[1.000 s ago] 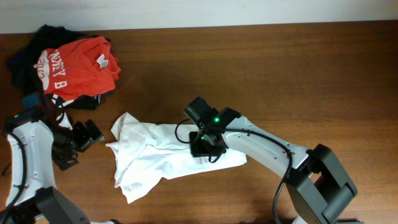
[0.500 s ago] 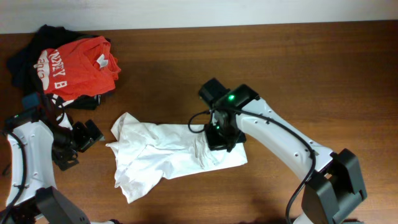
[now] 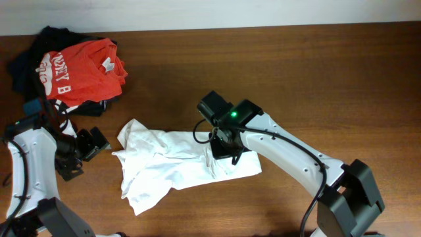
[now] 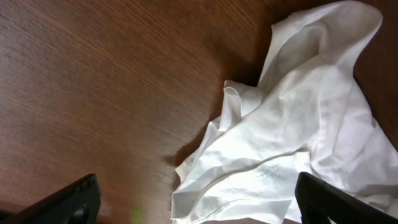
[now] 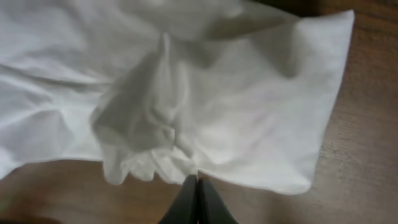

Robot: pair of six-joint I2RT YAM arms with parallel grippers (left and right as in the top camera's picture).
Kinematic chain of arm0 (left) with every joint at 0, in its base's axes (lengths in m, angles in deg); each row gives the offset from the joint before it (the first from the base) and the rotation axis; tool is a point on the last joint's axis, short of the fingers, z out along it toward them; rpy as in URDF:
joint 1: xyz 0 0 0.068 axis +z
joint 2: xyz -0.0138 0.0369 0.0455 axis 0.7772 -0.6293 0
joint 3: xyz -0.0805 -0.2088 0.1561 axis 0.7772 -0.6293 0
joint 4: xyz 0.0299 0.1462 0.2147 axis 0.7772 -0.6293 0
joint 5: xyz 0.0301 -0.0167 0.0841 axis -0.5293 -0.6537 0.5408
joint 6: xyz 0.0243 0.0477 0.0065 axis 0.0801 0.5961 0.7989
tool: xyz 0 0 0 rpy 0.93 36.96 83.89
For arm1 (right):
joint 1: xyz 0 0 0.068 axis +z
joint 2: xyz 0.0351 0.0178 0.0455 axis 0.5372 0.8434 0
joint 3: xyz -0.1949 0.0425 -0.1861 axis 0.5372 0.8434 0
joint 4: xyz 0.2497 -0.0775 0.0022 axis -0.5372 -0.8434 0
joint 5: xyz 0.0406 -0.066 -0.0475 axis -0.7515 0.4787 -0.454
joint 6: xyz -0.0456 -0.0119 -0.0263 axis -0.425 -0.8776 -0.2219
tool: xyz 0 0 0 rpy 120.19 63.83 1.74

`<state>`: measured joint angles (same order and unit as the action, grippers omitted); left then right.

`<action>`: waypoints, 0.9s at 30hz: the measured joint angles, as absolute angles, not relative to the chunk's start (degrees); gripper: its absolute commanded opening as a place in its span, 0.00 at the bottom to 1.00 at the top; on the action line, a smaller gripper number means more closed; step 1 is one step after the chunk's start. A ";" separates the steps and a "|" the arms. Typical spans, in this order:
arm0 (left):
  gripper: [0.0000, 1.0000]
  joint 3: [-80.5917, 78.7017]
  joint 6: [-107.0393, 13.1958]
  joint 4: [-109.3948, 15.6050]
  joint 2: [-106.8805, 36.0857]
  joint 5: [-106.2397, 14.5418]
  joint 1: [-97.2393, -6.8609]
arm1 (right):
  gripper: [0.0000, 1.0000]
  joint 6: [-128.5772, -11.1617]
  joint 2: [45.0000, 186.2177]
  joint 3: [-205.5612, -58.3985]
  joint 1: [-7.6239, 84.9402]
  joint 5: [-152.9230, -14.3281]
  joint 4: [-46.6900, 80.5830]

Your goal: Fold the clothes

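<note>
The clothes (image 3: 171,164), a crumpled white garment, lie on the wooden table left of centre. My right gripper (image 3: 220,150) is over their right part. In the right wrist view its fingers (image 5: 198,180) are pressed together in the air above the near hem of the clothes (image 5: 217,93), and the fabric bunches into folds below the tips. My left gripper (image 3: 89,145) hovers over bare wood just left of the garment. Seen from the left wrist, this gripper (image 4: 196,186) stands wide open with the white cloth (image 4: 298,137) ahead of it and nothing between the fingers.
A heap with a red T-shirt (image 3: 79,69) on dark garments (image 3: 23,62) sits at the back left corner, close behind the left arm. Bare wood (image 3: 342,85) stretches to the right and back of the white garment.
The right gripper closed from partly open to shut in the air. It swung right, then back left, and the cloth gathered into a ridge. The left arm has not moved.
</note>
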<state>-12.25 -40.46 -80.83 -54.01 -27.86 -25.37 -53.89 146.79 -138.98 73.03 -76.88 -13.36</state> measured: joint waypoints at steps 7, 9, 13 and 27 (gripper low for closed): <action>0.99 -12.25 -40.46 -80.85 -54.01 -27.86 -25.37 | 0.05 -53.06 146.79 -130.99 73.03 -83.57 0.15; 0.99 -12.25 -40.46 -80.85 -54.01 -27.86 -25.37 | 0.06 -52.56 147.25 -129.54 73.03 -84.49 3.21; 0.99 -12.25 -40.46 -80.87 -54.01 -27.86 -25.37 | 0.07 -52.27 149.83 -129.17 73.03 -86.04 10.95; 0.99 -12.25 -40.46 -80.85 -54.01 -27.82 -25.37 | 0.17 -60.54 152.67 -147.14 64.44 -90.78 -20.07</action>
<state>-12.25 -40.46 -80.85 -54.01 -27.82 -25.37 -60.54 152.67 -147.14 64.44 -90.78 -20.07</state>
